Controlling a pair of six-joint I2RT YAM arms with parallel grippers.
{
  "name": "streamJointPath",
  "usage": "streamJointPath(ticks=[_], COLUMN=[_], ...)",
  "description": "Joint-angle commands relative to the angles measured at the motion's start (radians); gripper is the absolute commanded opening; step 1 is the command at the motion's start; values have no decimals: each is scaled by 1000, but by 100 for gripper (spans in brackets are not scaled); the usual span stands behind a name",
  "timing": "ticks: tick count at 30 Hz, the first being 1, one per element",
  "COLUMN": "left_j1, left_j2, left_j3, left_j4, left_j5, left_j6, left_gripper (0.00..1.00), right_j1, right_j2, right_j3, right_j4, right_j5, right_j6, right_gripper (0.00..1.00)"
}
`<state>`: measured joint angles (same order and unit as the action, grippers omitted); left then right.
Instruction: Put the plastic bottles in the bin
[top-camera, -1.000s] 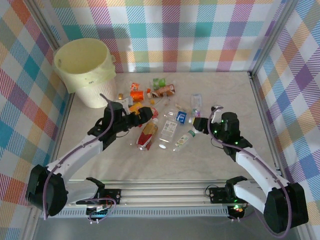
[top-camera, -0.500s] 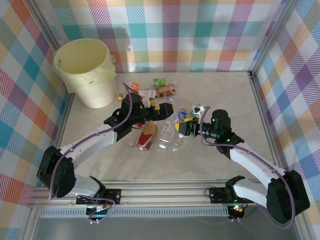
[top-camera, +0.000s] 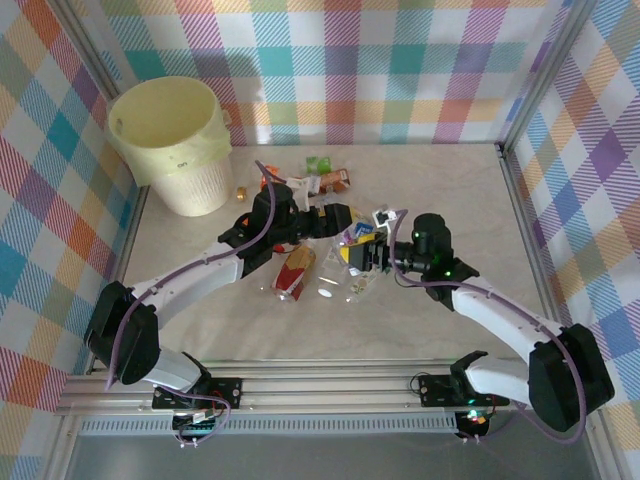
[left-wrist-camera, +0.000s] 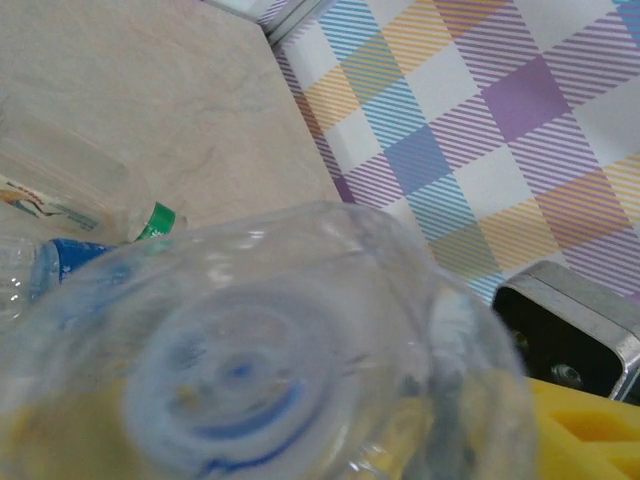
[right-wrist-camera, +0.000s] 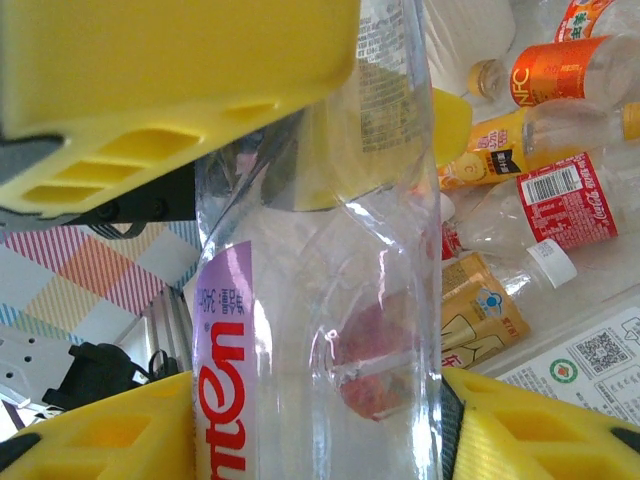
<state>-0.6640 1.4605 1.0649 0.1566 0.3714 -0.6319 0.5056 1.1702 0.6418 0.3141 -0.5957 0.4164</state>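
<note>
**Transfer stage of the bin-loading task.** The right tool (right-wrist-camera: 305, 270) pinches a clear purple-labelled bottle (right-wrist-camera: 300, 340) across its body, with a yellow pad pressed to each side. In the overhead view this bottle is over the middle of the bench (top-camera: 440, 180). It sits between the right tool and the left tool (top-camera: 337, 218), which meet almost nose to nose.

The left wrist camera faces a blurred clear base very near its lens, most likely of the same bottle, with one yellow finger (left-wrist-camera: 590, 430) beside it. The left tool is still spread, not clamped.

The arrangement reads as a handover toward the arm nearer the bin (top-camera: 190, 175), which stands at the far left corner, well apart from the bottle. The next move would call for a firm left-side grip before the right pads let go. A carry over the bin's rim would follow.

The loose bottles (top-camera: 293, 272) lie on the bench under and beyond the tools. The arms cover several of them, so no exact count is possible. The held bottle's label text is cut off.
</note>
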Motion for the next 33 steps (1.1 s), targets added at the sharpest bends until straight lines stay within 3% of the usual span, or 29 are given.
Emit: streamJointPath(ticks=[1,10,17,21,27,33], left_j1=[-12,-13,-12,-11,11,69], left_j2=[-5,-44,-88,-116,-149,-154], left_j3=[33,0,-51,-27,72,176], left_j4=[-21,-33,5,-63,-195,-191], left_j5=[-26,-113,-260,-383,-622,-701], left_j6=[19,43,91,163,292,459], left_gripper=[68,57,57,56,55,55], right_j1=[10,19,18,19,19,19], right_j2=[17,28,-7,-77,-180,-229], right_j3=[44,53,87,73,35,15], right_j4=[19,5,-112,-162,-212,-303], right_j5=[-13,-26,30,150,343,643], right_j6=[-37,-55,-120,-142,-116,-17], right_gripper=[55,59,85,100,100,100])
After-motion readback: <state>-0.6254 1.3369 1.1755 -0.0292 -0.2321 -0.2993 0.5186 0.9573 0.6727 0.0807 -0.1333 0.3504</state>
